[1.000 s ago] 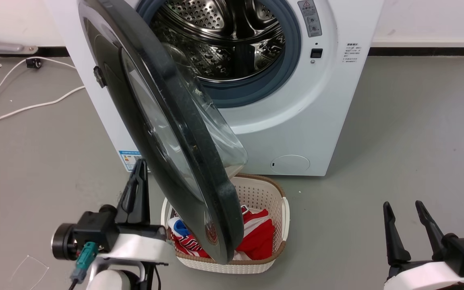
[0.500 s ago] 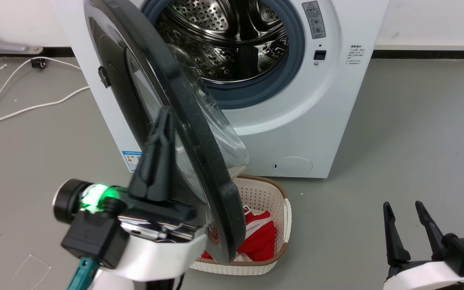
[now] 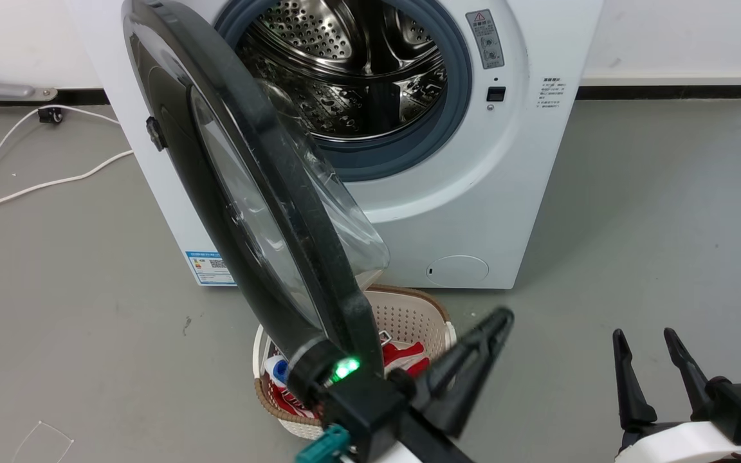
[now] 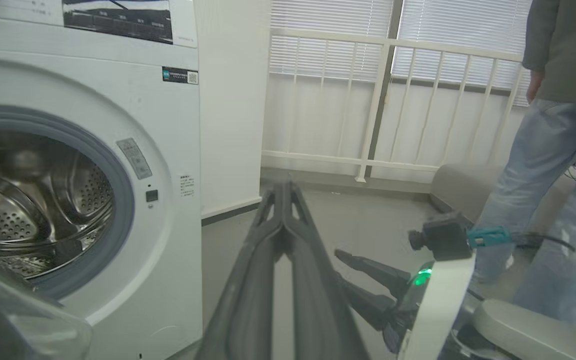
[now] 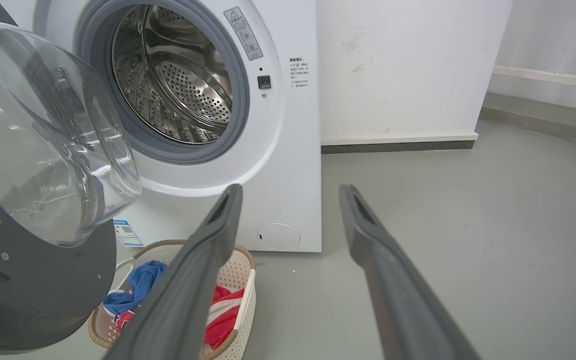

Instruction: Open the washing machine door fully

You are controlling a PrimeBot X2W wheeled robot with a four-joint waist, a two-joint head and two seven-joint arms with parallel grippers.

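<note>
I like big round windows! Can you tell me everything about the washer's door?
The door is big and round, with a glossy black rim and a clear bulging glass bowl in its middle. It stands partly open, hinged on the machine's left in the head view, edge toward the camera. Its lower edge hangs over a basket of clothes. The left gripper, jaws shut, points away from it; whether that wrist touches it is unclear.

A woven laundry basket holds red clothes, and a white cable trails across the grey floor.
</note>
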